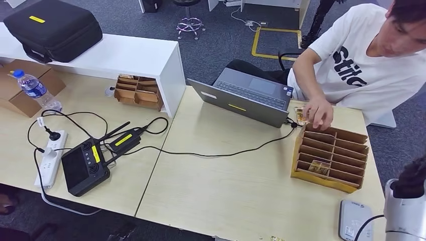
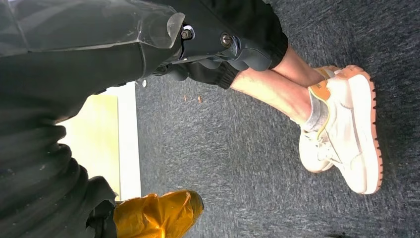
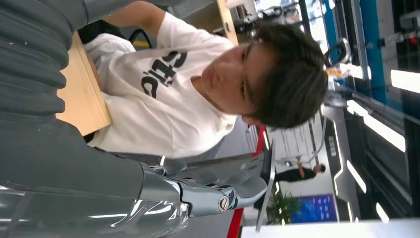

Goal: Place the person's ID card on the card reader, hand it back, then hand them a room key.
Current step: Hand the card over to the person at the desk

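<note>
- At the worktop's (image 1: 226, 175) near right corner, the right hand (image 1: 409, 178) is raised beside the card reader (image 1: 354, 221); fingers apparently extended, empty.
- Left hand (image 2: 218, 54) hangs over carpet; finger spread cannot be told.
- Person's hand (image 1: 317, 113) holds a card (image 1: 300, 115) at the cardboard organizer (image 1: 329, 158).

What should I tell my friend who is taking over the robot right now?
Left robot hand: hangs low over the floor, nothing seen in it; open or shut is unclear.
Right robot hand: raised toward the person, fingers apart, empty.
Card reader: at the table's near edge by the right arm, nothing on it.
Cardboard rack: one card sits in a slot; the person's hand is at its far edge.
Done: nothing shows yet.
Left: ID on reader, hand it back, give room key.
</note>
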You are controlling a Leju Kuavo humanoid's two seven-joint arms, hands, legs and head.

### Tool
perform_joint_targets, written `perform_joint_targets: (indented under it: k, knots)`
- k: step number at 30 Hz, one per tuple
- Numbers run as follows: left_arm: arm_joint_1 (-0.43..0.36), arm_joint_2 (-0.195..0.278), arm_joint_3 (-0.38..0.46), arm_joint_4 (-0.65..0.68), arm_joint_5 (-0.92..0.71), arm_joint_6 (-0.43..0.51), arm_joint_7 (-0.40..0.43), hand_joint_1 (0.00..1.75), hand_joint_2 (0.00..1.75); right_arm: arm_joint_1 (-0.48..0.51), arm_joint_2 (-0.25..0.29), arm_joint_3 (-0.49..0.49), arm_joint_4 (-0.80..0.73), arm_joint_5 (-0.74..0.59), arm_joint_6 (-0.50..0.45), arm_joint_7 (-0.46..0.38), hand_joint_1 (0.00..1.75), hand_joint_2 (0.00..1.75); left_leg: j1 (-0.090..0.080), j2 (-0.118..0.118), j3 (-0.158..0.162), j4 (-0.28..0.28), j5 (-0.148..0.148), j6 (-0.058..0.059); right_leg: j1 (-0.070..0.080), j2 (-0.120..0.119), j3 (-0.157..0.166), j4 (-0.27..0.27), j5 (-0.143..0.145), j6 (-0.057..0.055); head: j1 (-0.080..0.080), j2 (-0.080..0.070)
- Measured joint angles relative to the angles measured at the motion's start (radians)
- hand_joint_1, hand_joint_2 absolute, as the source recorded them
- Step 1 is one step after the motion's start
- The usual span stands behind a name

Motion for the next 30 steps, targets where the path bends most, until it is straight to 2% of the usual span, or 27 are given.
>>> perform_joint_targets:
  k: [10,17,22,30]
  knots:
    - [0.01,0.0,0.0,0.0,0.005,0.002,0.0,0.0,1.75,0.194,-0.018,-0.355,-0.071,-0.204,-0.057,-0.07,0.0,1.75,0.0,-0.004,-0.001,0.0,-0.002,0.002,0.0,-0.004,0.001,-0.001,-0.002,0.002,0.0,0.0]
    - [0.013,-0.004,0.0,0.0,0.006,0.007,0.0,0.0,1.75,0.349,0.026,-0.575,-0.14,-0.263,-0.113,-0.091,0.0,1.75,0.0,-0.004,-0.001,-0.001,-0.002,0.002,0.0,-0.005,0.002,-0.001,-0.003,0.002,0.0,0.0]
    - [0.013,-0.006,0.0,0.0,0.006,0.009,0.0,0.0,1.75,0.413,0.06,-0.66,-0.177,-0.267,-0.127,-0.096,0.0,1.75,0.0,-0.002,-0.001,-0.001,-0.003,0.002,0.0,-0.002,0.002,-0.001,-0.003,0.002,0.0,0.0]
    - [0.012,-0.01,0.0,0.0,0.006,0.009,0.0,0.0,1.75,0.434,0.08,-0.699,-0.201,-0.266,-0.132,-0.096,0.0,1.75,0.0,0.0,0.0,-0.001,-0.002,0.002,0.0,-0.002,0.002,-0.001,-0.003,0.002,0.0,0.0]
